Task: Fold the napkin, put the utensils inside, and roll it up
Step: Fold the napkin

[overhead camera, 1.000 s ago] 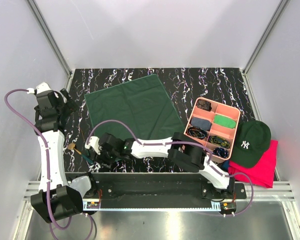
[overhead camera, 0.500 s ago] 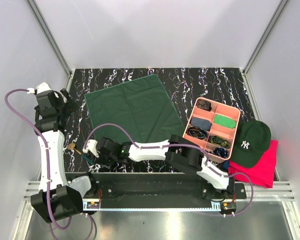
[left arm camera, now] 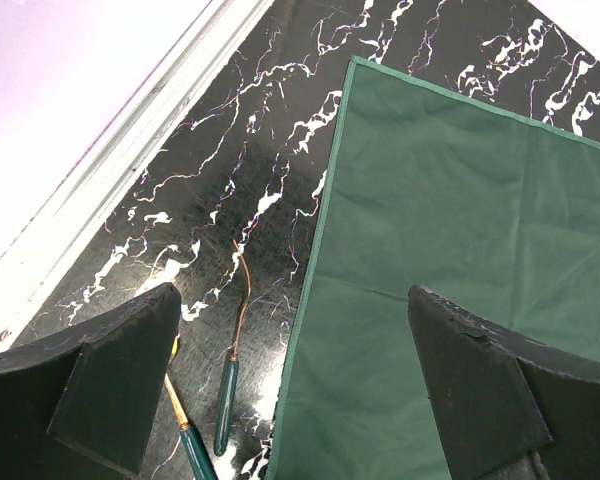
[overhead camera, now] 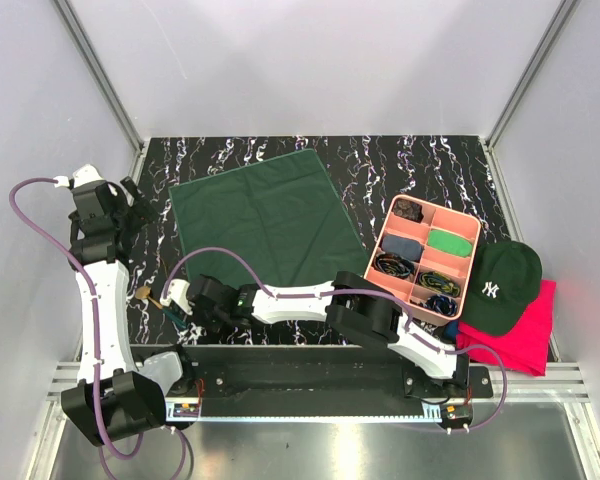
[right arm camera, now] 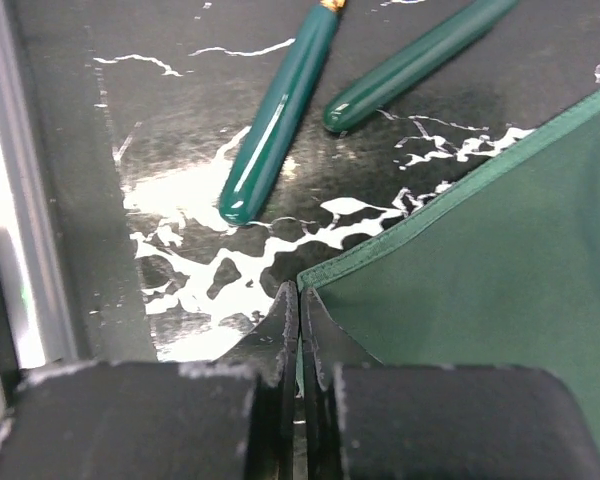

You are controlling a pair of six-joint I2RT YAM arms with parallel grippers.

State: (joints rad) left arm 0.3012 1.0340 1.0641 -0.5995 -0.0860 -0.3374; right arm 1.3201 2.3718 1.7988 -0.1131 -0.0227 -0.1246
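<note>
The right pincer (right arm camera: 298,305) is clenched on the napkin (right arm camera: 480,270) corner; the left pincer (left arm camera: 292,340) is held wide open, empty.

Utensils (right arm camera: 280,130) crowd napkin (overhead camera: 260,215) near-left corner; tray (overhead camera: 440,208), cap (overhead camera: 505,285) block right

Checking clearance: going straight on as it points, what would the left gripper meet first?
The open left gripper would likely land on the napkin hem or the table beside it; depth is unclear.

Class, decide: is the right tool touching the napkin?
Touching. The right wrist view shows the right tool shut, pinching the corner hem of the napkin.
</note>
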